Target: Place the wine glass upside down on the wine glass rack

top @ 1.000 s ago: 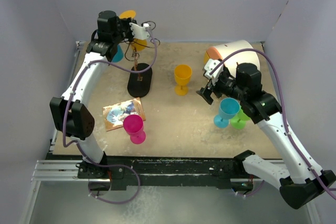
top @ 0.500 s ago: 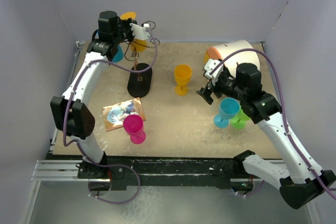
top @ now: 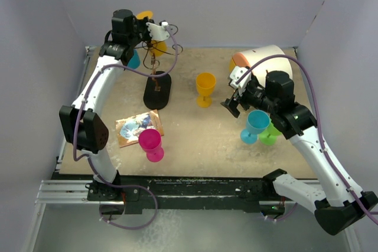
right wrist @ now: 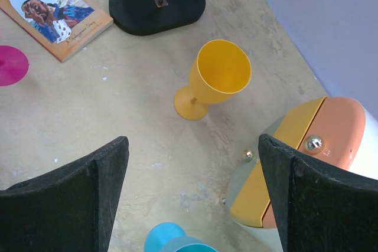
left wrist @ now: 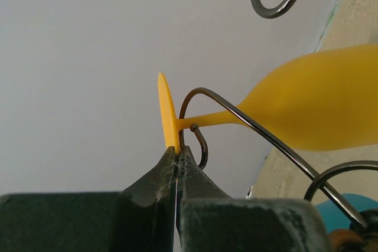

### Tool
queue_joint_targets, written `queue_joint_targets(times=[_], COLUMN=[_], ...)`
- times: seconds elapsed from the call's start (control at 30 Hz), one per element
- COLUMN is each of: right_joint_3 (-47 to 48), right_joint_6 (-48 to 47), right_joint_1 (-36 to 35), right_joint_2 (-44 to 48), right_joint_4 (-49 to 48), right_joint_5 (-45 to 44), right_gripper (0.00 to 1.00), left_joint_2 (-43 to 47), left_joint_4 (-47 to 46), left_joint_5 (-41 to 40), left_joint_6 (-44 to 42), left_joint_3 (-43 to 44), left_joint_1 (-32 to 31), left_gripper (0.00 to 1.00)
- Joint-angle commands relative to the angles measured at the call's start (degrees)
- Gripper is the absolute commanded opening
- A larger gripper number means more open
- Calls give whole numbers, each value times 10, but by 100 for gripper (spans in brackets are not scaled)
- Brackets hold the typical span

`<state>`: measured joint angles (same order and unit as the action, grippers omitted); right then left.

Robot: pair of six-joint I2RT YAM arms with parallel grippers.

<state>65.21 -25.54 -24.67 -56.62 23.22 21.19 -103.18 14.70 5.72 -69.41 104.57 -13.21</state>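
My left gripper [top: 148,23] [left wrist: 177,153] is shut on the thin foot disc of a yellow wine glass [left wrist: 313,107] [top: 157,46]. It holds the glass at the top of the wine glass rack [top: 157,90], foot up and bowl hanging down. In the left wrist view the glass stem lies inside a curled wire arm [left wrist: 260,129] of the rack. My right gripper [top: 234,102] [right wrist: 194,196] is open and empty, above the table near a second yellow wine glass [top: 205,88] [right wrist: 217,78] that stands upright.
A blue glass [top: 133,59] hangs on the rack's left side. A blue glass [top: 255,125] and a green one [top: 271,135] stand under my right arm. A pink glass [top: 151,144] and a book [top: 137,127] lie front left. An orange-and-white container [top: 260,58] is back right.
My left gripper has shifted slightly back with the yellow glass, and the rack's wire arms have swayed a little. The right arm has not moved.
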Motion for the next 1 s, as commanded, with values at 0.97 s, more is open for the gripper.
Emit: queue_joint_targets(times=[0.97], right_joint_3=[-1], right_joint_6=[-8], right_joint_1=[6], right_joint_2=[3], right_joint_4=[-21], right_joint_5=[8], right_gripper=[93], left_joint_2=[44], left_joint_4=[40], left_joint_5=[-13], left_joint_6=[11], left_joint_3=[13], left_joint_1=[-4], left_gripper=[0])
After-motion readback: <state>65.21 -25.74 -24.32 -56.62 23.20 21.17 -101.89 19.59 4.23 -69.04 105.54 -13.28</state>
